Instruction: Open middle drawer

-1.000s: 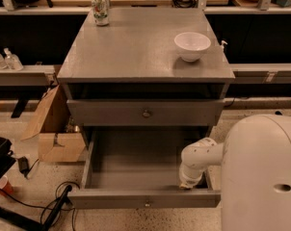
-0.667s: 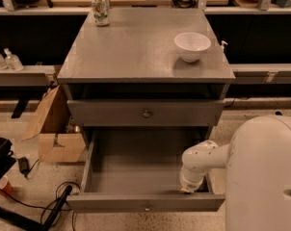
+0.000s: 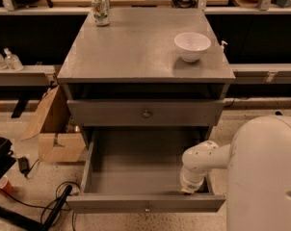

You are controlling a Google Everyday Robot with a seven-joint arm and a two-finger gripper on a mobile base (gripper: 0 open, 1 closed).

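1. Tool [image 3: 188, 190]: on the end of the white arm [image 3: 203, 160], lowered inside the middle drawer at its front right corner, just behind the drawer front; whether it is spread or pressed together cannot be told, as the wrist covers it
2. Middle drawer [image 3: 136, 165]: pulled well out of the grey cabinet and enclosing the tool on all sides; its small knob [image 3: 146, 208] sits on the front panel, ahead of the tool and to its left
3. Step in hand: judged to be the tail of the opening pull, with the drawer apparently at or near full travel
4. Next move: calls for letting go of the front panel and rising straight up clear of the walls, without nudging the drawer back in
5. Middle drawer contents: bare grey floor, nothing seen but the tool
6. Upper drawer [image 3: 112, 113]: closed, behind and above the tool; contents hidden
7. White bowl [image 3: 192, 46]: on the surface [image 3: 136, 52], behind and well above the tool; nothing seen in it
8. Can [image 3: 100, 9]: upright, far back and left of the tool
9. Cardboard box [image 3: 54, 129]: on the floor, well left of the tool; contents not discernible
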